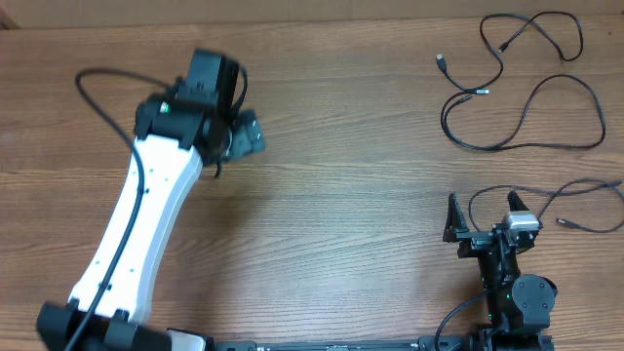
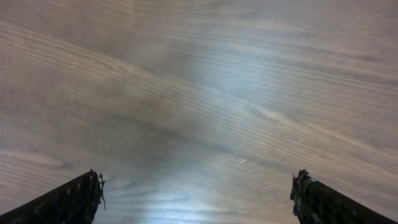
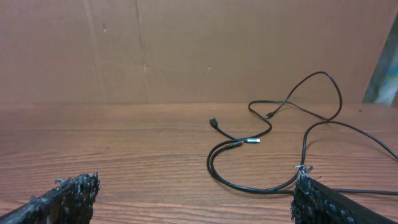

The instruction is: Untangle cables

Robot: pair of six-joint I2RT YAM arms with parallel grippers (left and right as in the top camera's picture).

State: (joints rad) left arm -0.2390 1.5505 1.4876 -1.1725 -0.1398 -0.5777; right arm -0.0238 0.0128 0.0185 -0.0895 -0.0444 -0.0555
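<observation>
The left gripper [image 2: 198,190] stands with its jaws wide apart and nothing between them. Its two dark pads [image 2: 68,202] have rough, frayed edges and hang over bare table [image 2: 199,74], where the grain shows blurred. Overhead, it sits at the end of the left arm [image 1: 146,205], a long white link with black joints. The arm reaches from the near-left edge toward the far middle of the table, and one thicker black wire [image 1: 93,83] loops off it.

The right gripper [image 3: 194,182] is likewise spread wide and empty, low by the near-right edge. It has the same frayed black pads [image 3: 323,202], which frame its view toward the far side.

The cables [image 1: 524,109] are thin, glossy black cords lying loose in open curves, not bundled. They are at the far right of the table, well apart from the left gripper. Four small silver-tipped plug ends [image 1: 441,60] show overhead. One strand [image 1: 585,226] lies just beside the right gripper and runs off the right edge. In the wrist view a cord passes close by the right pad; whether it touches I cannot tell. The cords cross, so I cannot count them surely.

The table is a matte brown wood-grain surface, with a soft glare patch under the left gripper. Behind it stands a plain brown wall [image 3: 186,50], cardboard-like, with vertical seams.
</observation>
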